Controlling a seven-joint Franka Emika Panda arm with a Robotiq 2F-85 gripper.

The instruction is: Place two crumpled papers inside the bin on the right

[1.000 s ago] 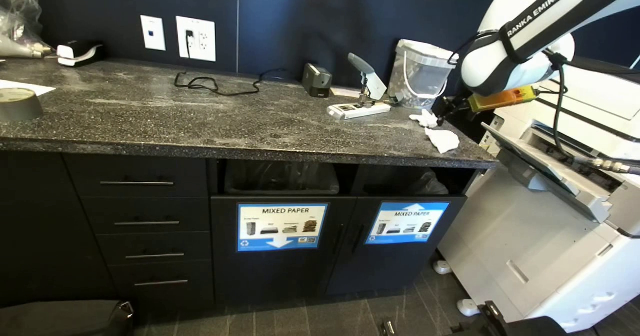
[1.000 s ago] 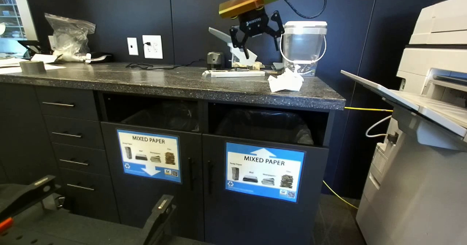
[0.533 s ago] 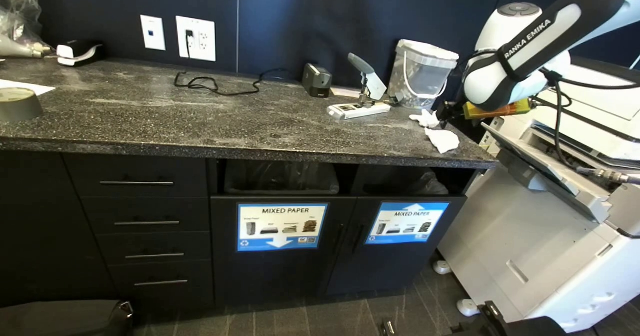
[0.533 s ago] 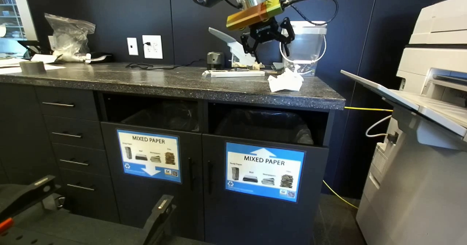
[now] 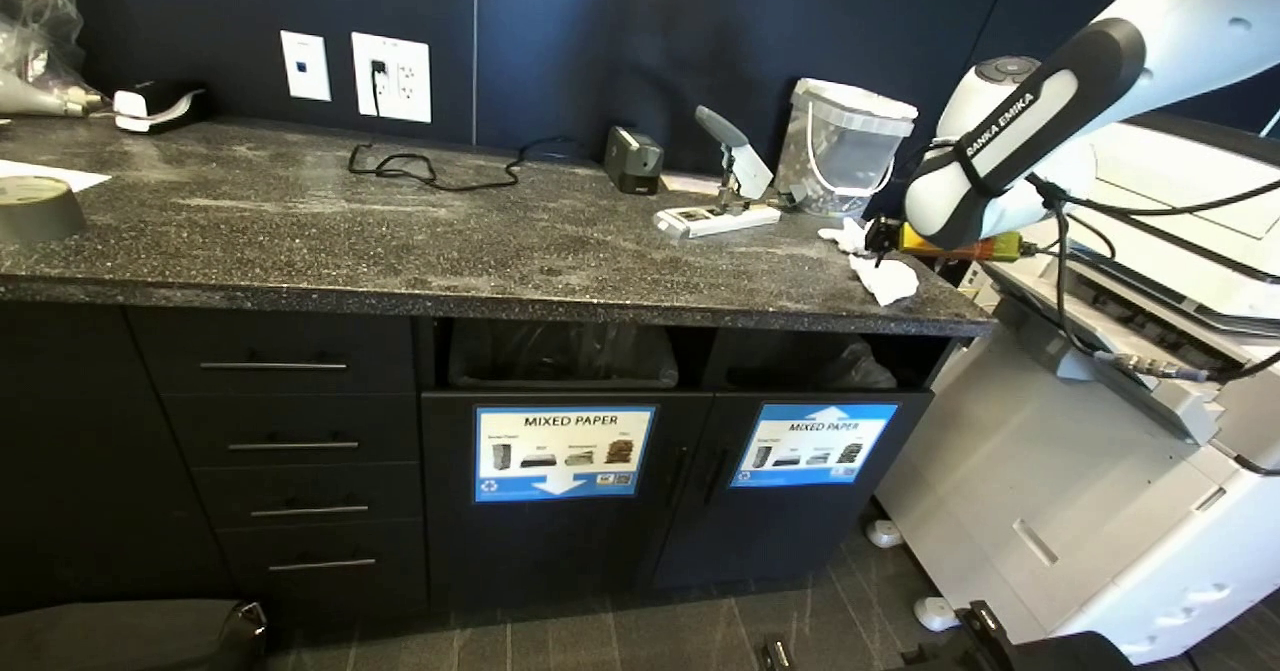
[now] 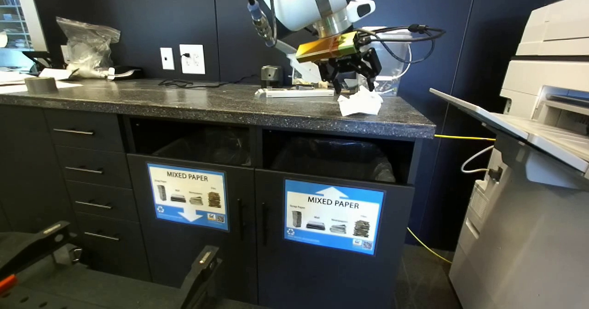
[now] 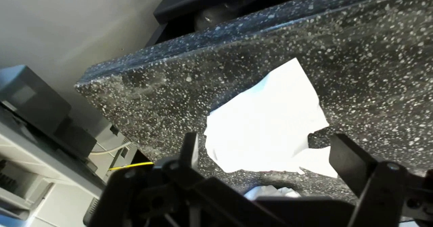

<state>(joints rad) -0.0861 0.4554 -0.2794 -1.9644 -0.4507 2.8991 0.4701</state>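
My black jointed fingers point(image 7: 351, 162), spread apart.
Crumpled white paper wad point(image 7: 264, 125) between them in the wrist view; second crumpled white wad point(image 5: 848, 236) just beside; dark, blue-labelled cabinet bin point(image 6: 331, 272) below them.

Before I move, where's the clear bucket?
In an exterior view, the bucket stands right of centre on the counter, behind the crumpled papers and just right of the stapler.

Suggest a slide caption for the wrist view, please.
Open pincer over speckled countertop, one crumpled paper near centre, another partly hidden.
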